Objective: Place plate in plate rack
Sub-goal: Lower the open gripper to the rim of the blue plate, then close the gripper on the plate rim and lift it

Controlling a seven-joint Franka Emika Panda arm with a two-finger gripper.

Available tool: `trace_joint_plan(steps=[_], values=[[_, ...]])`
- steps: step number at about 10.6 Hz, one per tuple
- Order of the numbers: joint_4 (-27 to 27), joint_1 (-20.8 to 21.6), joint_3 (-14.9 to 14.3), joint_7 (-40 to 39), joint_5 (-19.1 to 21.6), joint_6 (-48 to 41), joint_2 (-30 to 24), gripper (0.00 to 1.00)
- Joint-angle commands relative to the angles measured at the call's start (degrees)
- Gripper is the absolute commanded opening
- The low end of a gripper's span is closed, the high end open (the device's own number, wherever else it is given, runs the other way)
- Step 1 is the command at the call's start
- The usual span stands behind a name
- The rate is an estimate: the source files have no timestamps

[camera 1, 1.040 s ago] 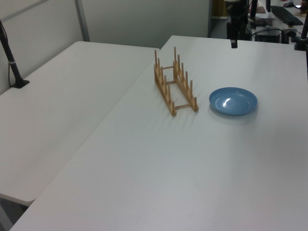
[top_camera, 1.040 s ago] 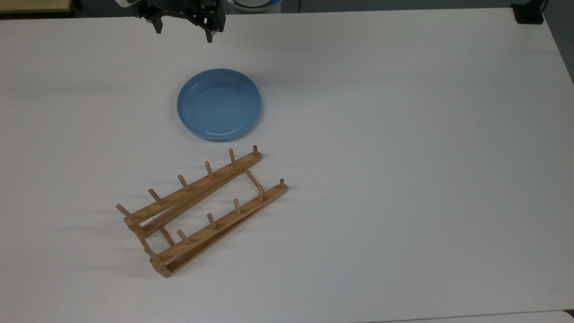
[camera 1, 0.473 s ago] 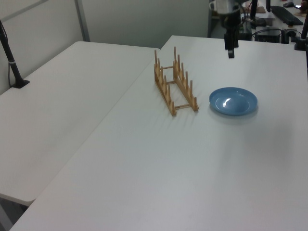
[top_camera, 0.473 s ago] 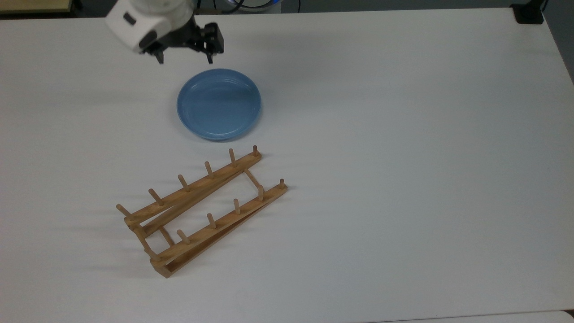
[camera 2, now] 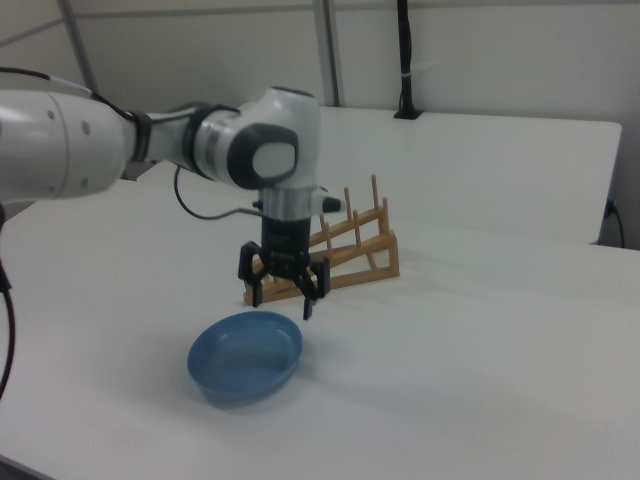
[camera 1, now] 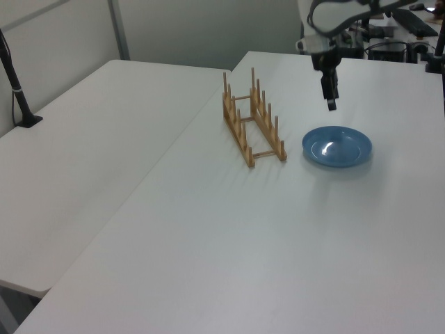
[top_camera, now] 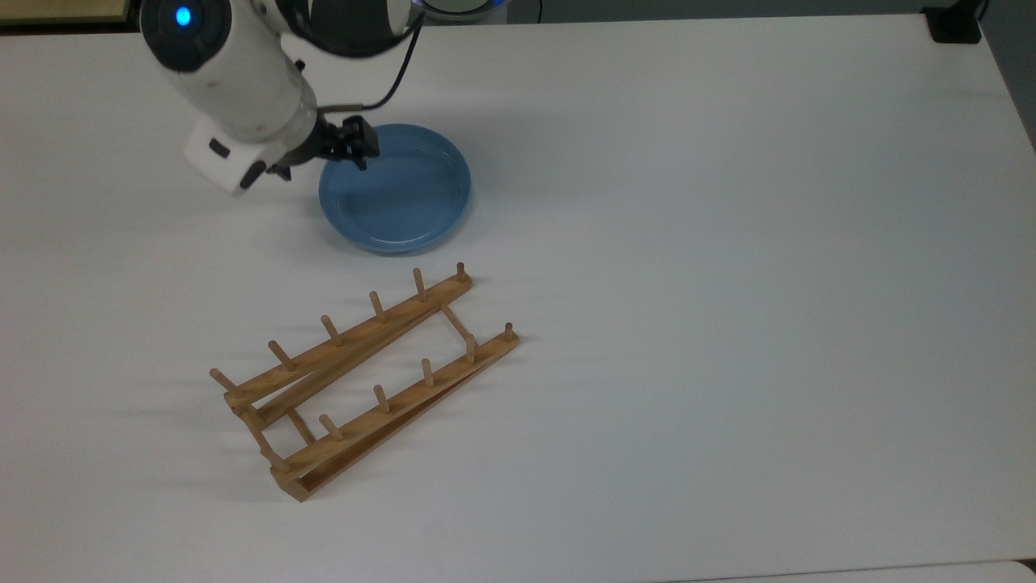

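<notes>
The light-blue plate (top_camera: 401, 194) (camera 1: 336, 146) (camera 2: 245, 357) lies flat on the white table (top_camera: 728, 243). My gripper (top_camera: 322, 168) (camera 1: 331, 103) (camera 2: 281, 298) hangs open just above the plate's rim, on the top view's left, pointing down with nothing between its fingers. One fingertip (top_camera: 361, 162) is over the plate's inside, the other outside the rim. The wooden plate rack (top_camera: 364, 380) (camera 1: 254, 118) (camera 2: 350, 245) stands empty a short way from the plate, its pegs upright.
A black clamp (top_camera: 955, 24) sits on the table's far corner at the top view's right. A second white table (camera 1: 83, 146) adjoins on the left view's left, with a black pole (camera 1: 15, 80) clamped to it.
The arm has come in from the table's far edge and dropped toward the plate. The gripper now hangs over the plate's rim. Plate and rack have not moved.
</notes>
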Motion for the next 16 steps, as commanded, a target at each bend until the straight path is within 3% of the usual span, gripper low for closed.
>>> trace_joint_plan(steps=[1,4,7,9,10,16], values=[[-0.68,-0.43,-0.63,-3.78,2.06,5.13,4.03,0.90],[-1.73,-0.43,-0.63,-4.66,2.06,8.48,6.15,0.70],[-2.61,-0.34,-0.37,-6.34,2.06,9.01,6.24,0.36],[-2.70,-0.25,-0.37,-6.78,1.97,9.01,6.24,0.09],[-2.79,-0.08,-0.28,-6.78,1.89,9.01,6.24,0.00],[-1.92,0.19,-0.37,-12.12,1.27,5.08,5.02,0.00]])
